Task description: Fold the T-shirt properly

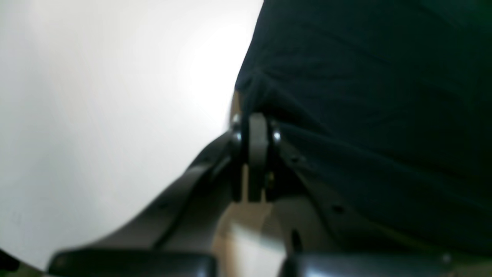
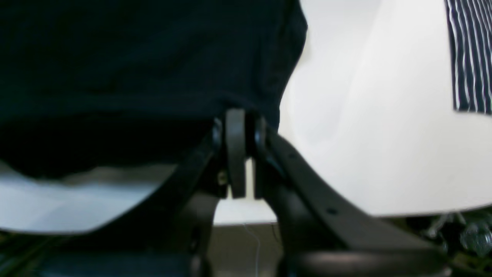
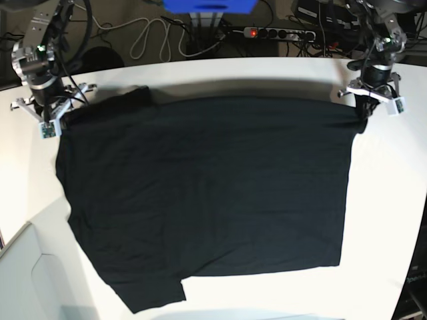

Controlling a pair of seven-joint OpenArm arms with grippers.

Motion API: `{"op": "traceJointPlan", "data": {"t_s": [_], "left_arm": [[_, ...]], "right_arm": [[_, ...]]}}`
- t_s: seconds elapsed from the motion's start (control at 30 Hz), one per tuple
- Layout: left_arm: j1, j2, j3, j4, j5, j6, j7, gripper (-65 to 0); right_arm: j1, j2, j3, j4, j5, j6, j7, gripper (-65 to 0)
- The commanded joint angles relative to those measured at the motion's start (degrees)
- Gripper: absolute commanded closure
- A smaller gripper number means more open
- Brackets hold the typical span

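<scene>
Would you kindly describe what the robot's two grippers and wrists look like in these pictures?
The left gripper and right gripper have dark, curved, matte fingers with small round holes and pale grey pads at the tips. In the base view each wrist is silver-grey metal with black joints and cables, bearing a white crossbar with a small green-lit board.

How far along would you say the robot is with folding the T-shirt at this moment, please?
Early. Done: the T-shirt lies spread, plain side up, on the white table, with no fold visible. In hand: the left gripper and right gripper each pinch a far corner of the cloth. Left: every fold of the sleeves and body.
</scene>
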Motion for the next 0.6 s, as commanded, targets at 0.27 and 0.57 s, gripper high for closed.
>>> {"op": "traceJointPlan", "data": {"t_s": [0.27, 0.57], "left_arm": [[0.25, -0.43, -0.33, 0.58, -0.36, 0.01, -1.38, 0.0], [-0.19, -0.52, -0.24, 0.4, -0.36, 0.01, -1.38, 0.0]], "right_arm": [[0.2, 1.28, 0.41, 0.87, 0.17, 0.65, 1.39, -0.2], [0.37, 1.28, 0.41, 0.87, 0.17, 0.65, 1.39, -0.2]]}}
